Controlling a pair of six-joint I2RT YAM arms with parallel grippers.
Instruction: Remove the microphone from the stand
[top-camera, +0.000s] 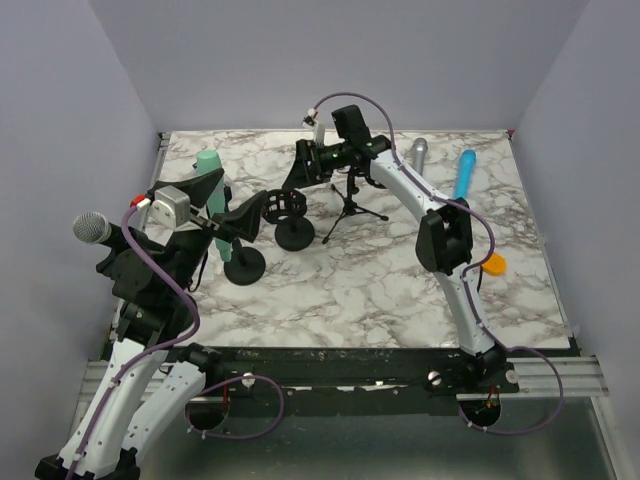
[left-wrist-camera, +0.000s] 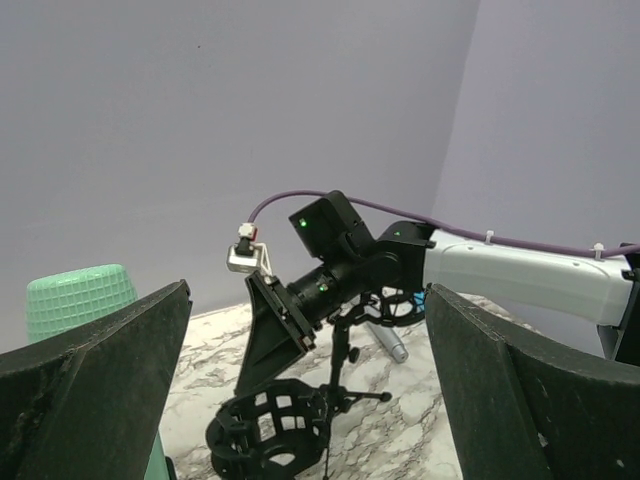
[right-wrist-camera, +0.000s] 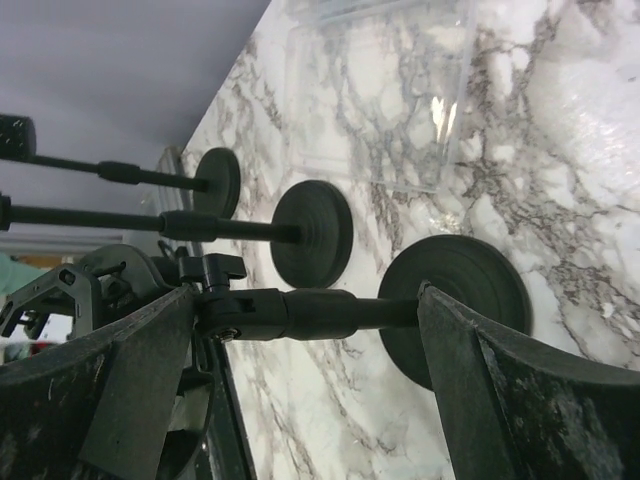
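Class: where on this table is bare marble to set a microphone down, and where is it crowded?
Bare marble lies between the round stand bases and the near edge; also right of the blue microphone. Crowded: far left, around those bases.

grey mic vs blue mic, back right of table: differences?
Colour: the grey microphone is silver-grey, the blue microphone bright cyan. View: the right arm partly hides the grey one, while the blue one shows whole. Place: the blue one lies nearer the table's right edge than the grey one. Both lie flat on the marble, with nothing holding them.
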